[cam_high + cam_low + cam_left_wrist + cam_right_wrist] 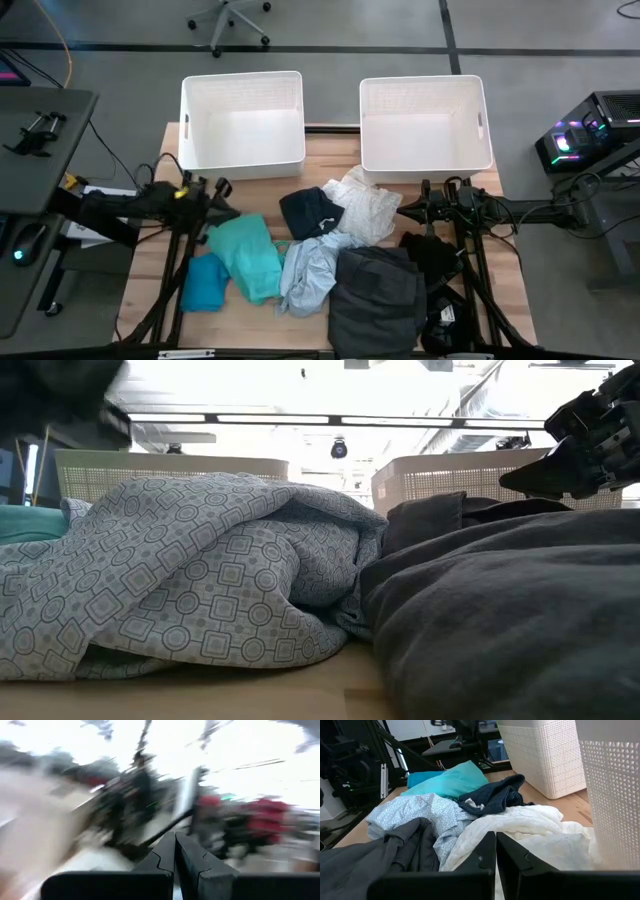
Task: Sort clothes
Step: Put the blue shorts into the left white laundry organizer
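Sorting not yet begun: left gripper (175,851) and right gripper (496,851), both clenched empty, must open over the clothes (320,262).

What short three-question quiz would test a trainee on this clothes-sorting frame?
1. True or false: both white baskets already hold clothes.
2. Which garment lies nearest the table's front edge on the right? A) dark grey garment B) teal garment C) white garment
3. Fill in: the pale blue garment lies between the teal one and the ____ one.

Key: 1 false, both look empty. 2 A. 3 dark grey. The left pincer and right pincer are both shut, holding nothing.
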`<state>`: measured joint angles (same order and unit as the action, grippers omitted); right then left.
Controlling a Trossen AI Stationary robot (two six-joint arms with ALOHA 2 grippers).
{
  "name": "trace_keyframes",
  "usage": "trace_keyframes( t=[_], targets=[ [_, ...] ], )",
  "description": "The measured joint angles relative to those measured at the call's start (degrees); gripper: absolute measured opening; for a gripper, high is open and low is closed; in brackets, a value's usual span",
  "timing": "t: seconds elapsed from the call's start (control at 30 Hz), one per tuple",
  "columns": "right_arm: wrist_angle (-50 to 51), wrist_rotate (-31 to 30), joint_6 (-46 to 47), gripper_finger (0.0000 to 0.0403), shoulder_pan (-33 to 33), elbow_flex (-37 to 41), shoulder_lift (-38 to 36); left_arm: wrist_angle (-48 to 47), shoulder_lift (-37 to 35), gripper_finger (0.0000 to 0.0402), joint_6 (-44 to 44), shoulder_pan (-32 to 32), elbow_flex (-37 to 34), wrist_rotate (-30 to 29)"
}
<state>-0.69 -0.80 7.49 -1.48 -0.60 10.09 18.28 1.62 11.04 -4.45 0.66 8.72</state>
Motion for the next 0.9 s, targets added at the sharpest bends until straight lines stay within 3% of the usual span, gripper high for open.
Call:
trace_keyframes(
  t=[0.07, 0.2, 0.33, 0.5, 0.73, 0.9],
  targets=[
    [0.00, 0.00, 0.00, 0.0000, 0.00, 0.02, 0.02, 3.93, 1.10, 0.0000, -2.64, -1.94, 0.09, 2.41],
    [0.00, -0.02, 0.01, 0.0000, 0.00, 0.01, 0.02, 3.54, 4.97, 0.0000, -9.31, -7.20, 2.76, 1.53],
    [0.00, 0.00, 0.00, 0.0000, 0.00, 0.00, 0.02, -2.80, 11.30, 0.0000, -13.30, -12.85, 6.48, -3.24],
    [0.00, 0.00, 0.01, 0.0000, -0.02, 0.01, 0.02, -7.67, 23.12, 0.0000, -19.70, -20.33, 8.57, -14.29],
    [-0.02, 0.00, 0.00, 0.0000, 0.00, 0.00, 0.02, -13.51, 40.98, 0.0022, -17.63, -32.69, 16.74, -25.95],
    [-0.01, 0.00, 0.01, 0.0000, 0.00, 0.00, 0.02, -15.27, 50.69, 0.0055, -13.77, -39.33, 23.52, -28.67]
  ],
)
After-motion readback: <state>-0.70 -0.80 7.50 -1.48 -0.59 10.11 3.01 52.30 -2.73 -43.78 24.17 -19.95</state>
